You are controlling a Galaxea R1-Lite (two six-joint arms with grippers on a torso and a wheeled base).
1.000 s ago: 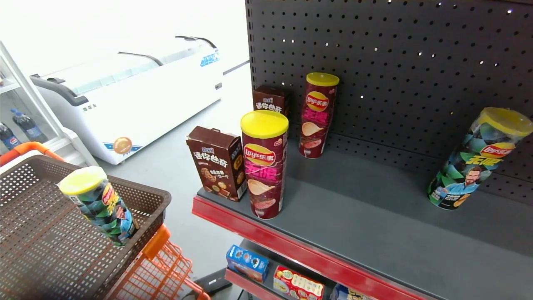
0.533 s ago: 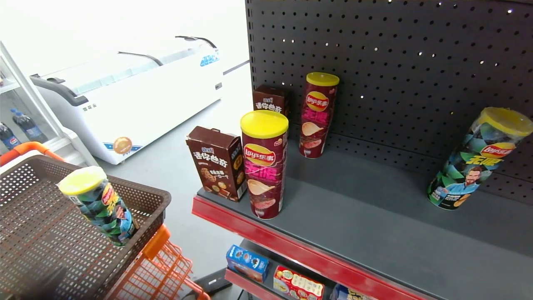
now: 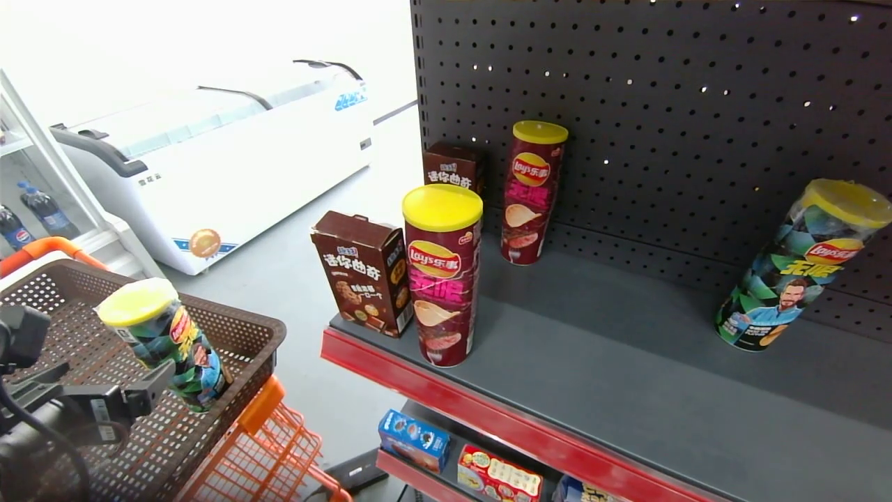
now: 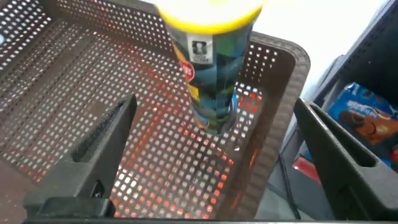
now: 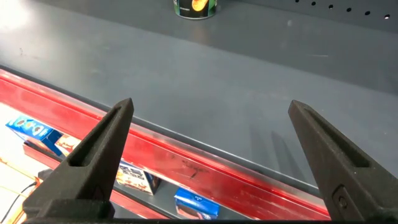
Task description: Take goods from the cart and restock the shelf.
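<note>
- The shelf (image 3: 627, 376) has a grey deck with a red front strip and a pegboard back.
- The cart's brown basket (image 3: 240, 341) sits to the left of the shelf.
- My left gripper (image 4: 216, 107) is over the basket. Its fingers are spread wide and hold nothing.
- My right gripper (image 5: 211, 107) hangs above the shelf's front edge, its fingers also wide and empty.
- Two maroon cans stand on the shelf, one in front (image 3: 442, 275) and one by the back panel (image 3: 533, 192).
- A teal can on the shelf (image 3: 794, 268) stands well to their right.
- The teal can in the cart (image 3: 164, 341) stands upright, ahead of my left fingers.
- Two brown boxes (image 3: 366, 272) (image 3: 454, 167) stand beside the maroon cans.
</note>
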